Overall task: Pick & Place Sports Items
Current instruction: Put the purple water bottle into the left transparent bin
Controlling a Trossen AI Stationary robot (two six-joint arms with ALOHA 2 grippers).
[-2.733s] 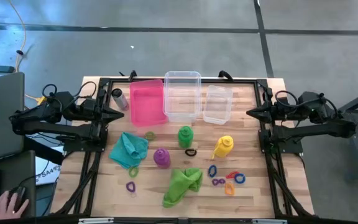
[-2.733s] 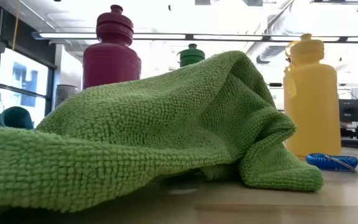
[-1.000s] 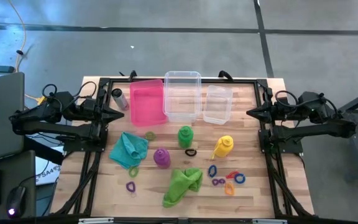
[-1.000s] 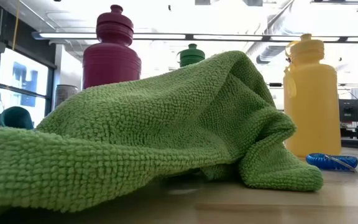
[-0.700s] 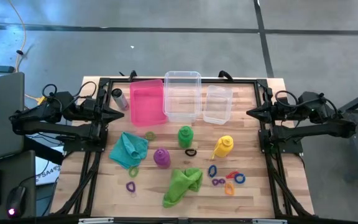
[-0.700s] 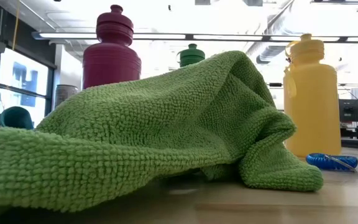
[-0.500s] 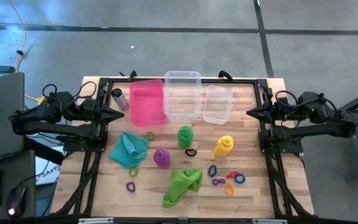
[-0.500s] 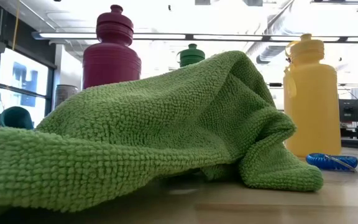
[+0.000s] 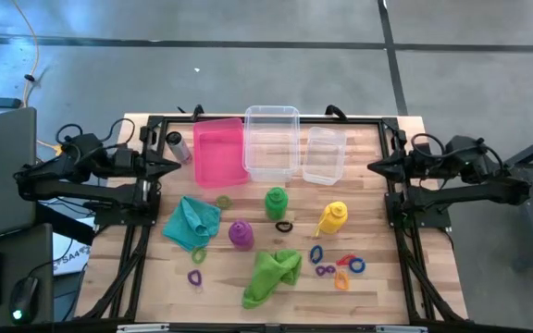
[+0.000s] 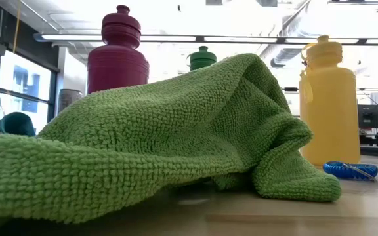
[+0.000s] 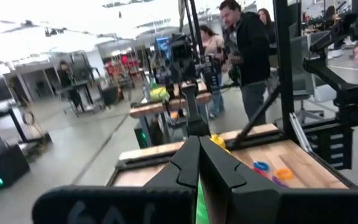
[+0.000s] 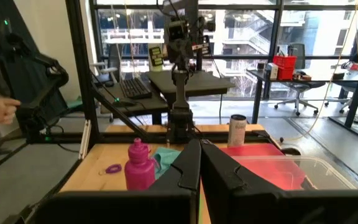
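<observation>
While both of my arms wait at the table's edges, my left gripper (image 9: 170,166) hangs at the left side with its fingers pressed together on nothing, tip aimed inward beside the grey cylinder (image 9: 174,146). Just right of that stand the pink bin (image 9: 218,151), the large clear bin (image 9: 272,141) and the small clear bin (image 9: 324,155), lined along the far side of the wooden table (image 9: 378,222). Nearer me, the teal cloth (image 9: 192,222) lies crumpled at left with an olive ring (image 9: 223,202) beside it, a green ring (image 9: 198,254) and a purple ring (image 9: 194,277) below. The purple bottle (image 9: 241,234) stands mid-table, the green bottle (image 9: 275,203) behind it, a black ring (image 9: 284,226) between them and the yellow bottle (image 9: 332,218). The lime green cloth (image 9: 272,276) is heaped at the near edge, filling the low camera's view. A cluster of blue, purple, red and orange rings (image 9: 338,265), perhaps five, sits right of it. My right gripper (image 9: 375,167) hangs at the right side, pinched shut and empty.
</observation>
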